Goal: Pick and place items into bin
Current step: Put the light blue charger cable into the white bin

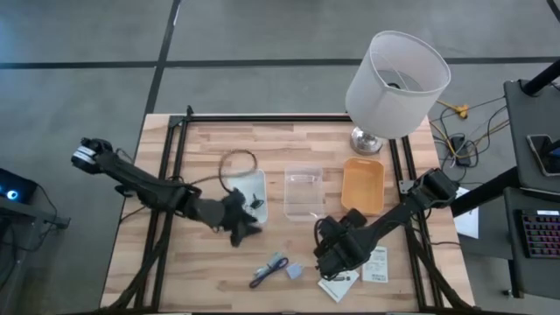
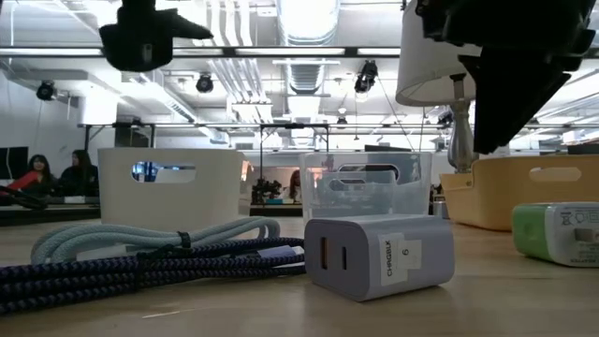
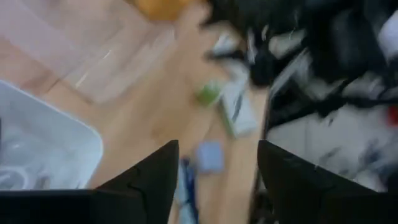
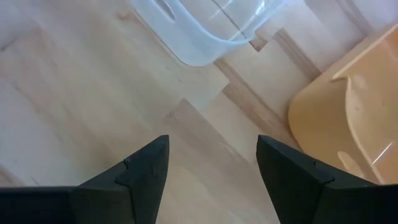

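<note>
Left pincer (image 1: pixel 238 219) fingers apart, nothing between them, at the white bin's (image 1: pixel 260 182) near corner; something dark lies inside the bin, probably a cable. Right pincer (image 1: pixel 331 254) also apart and empty, over bare table (image 1: pixel 192 262) just in front of the clear bin (image 1: pixel 304 194). Orange bin (image 1: pixel 362 185) beside that, lamp (image 1: pixel 394 83) behind. Loose on the table: braided cable (image 2: pixel 140 267), lavender charger block (image 2: pixel 379 256), green piece (image 2: pixel 557 232), white packets (image 1: pixel 376 264) beside the right arm.
</note>
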Robot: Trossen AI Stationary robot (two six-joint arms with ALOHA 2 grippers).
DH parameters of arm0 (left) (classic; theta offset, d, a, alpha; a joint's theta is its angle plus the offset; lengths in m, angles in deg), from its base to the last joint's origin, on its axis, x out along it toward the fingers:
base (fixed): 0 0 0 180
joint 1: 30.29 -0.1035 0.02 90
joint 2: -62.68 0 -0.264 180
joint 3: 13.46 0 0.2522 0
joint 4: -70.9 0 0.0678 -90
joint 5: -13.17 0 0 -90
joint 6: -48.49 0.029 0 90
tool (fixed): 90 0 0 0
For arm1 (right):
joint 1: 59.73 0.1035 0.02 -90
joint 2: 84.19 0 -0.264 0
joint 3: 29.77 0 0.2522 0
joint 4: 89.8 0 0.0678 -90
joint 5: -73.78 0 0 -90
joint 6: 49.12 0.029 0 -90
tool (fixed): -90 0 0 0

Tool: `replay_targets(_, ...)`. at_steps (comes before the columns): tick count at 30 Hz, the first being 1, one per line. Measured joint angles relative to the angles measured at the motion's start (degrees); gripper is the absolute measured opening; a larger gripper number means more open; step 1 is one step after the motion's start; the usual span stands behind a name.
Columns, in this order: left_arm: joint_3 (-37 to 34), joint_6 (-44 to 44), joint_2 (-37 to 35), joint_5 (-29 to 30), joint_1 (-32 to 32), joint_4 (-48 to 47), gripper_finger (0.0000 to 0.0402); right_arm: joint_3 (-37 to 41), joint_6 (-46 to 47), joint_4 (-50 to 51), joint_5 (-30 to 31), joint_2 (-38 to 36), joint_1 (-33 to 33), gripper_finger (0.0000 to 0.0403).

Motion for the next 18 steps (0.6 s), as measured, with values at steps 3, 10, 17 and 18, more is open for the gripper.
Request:
replay_targets(3, 4.9, 0.02, 5.71, 0.36, 2.26, -9.99, 0.0169, 0.0, -1.62, 0.04, 0.02, 0.0, -0.03, 0.0228)
replay_targets(10, 18.73, 5.87, 22.51, 1.18, 7.98, -18.72, 0.0145, 0.04, -2.32, 0.04, -0.35, 0.0, 0.24, 0.0228)
replay_targets(17, 27.71, -0.85, 33.8, 1.28, 8.47, -27.42, 0.0145, 0.04, -2.38, 0.32, -0.68, 0.0, 1.01, 0.0228)
replay_targets(18, 28.15, -2.09, 34.79, 0.36, 8.45, -26.97, 0.0145, 0.06, -2.37, 0.42, -0.68, 0.0, 1.14, 0.0228)
